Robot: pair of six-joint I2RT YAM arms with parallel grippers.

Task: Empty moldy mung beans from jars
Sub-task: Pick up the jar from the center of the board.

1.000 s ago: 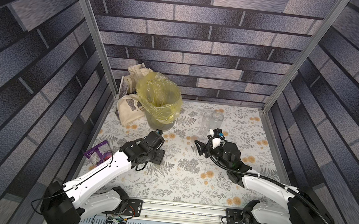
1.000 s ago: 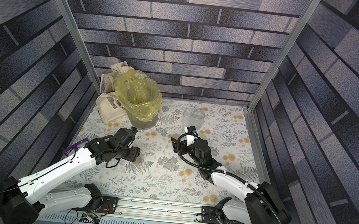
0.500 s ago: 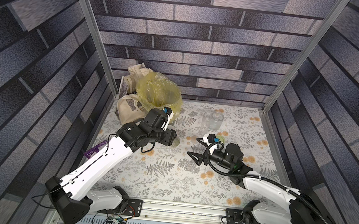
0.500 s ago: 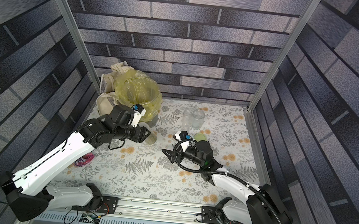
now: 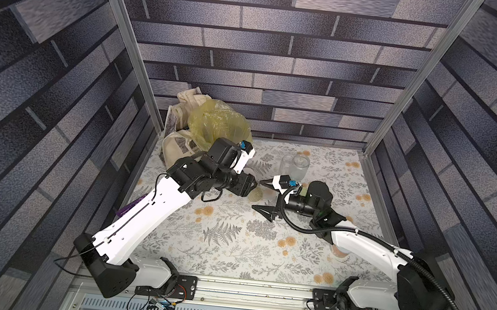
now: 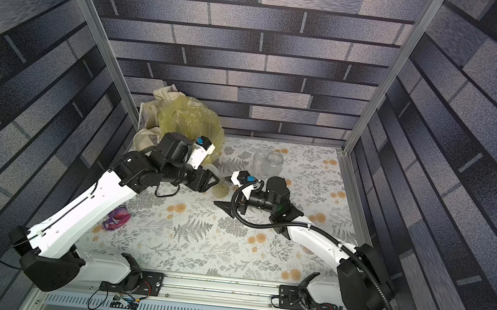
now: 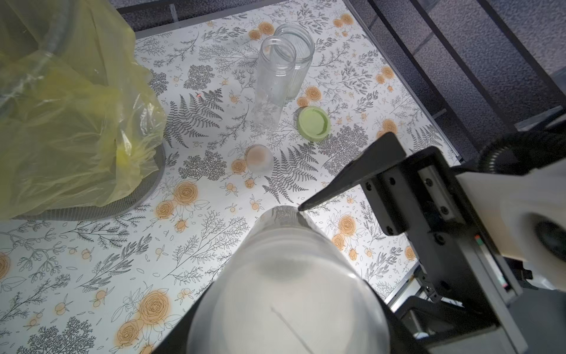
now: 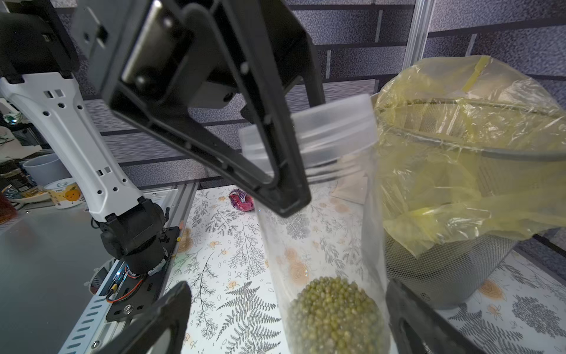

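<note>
My left gripper (image 5: 250, 184) is shut on a clear jar (image 8: 321, 230) just below its frosted white lid (image 8: 309, 131), holding it off the table. In the left wrist view that lid (image 7: 288, 291) hides most of my left gripper's jaws. Olive-green mung beans (image 8: 333, 309) fill the jar's bottom end, and the mung beans (image 5: 255, 193) also show in a top view. My right gripper (image 5: 263, 196) stands wide open, one finger on each side of that bottom end. Two open, empty jars, a tall narrow one (image 7: 272, 82) and a wider one (image 7: 298, 58), stand at the back.
The grey mesh bin with its yellow bag (image 5: 217, 125) stands at the back left, a cloth bag (image 5: 180, 129) behind it. A pale green lid (image 7: 314, 124) and a small frosted lid (image 7: 258, 157) lie on the floral table. A purple packet (image 6: 116, 217) lies front left.
My left arm has lifted the jar and carried it right, toward the middle. My right gripper has swung left to meet it and opened fully around its bottom end.
</note>
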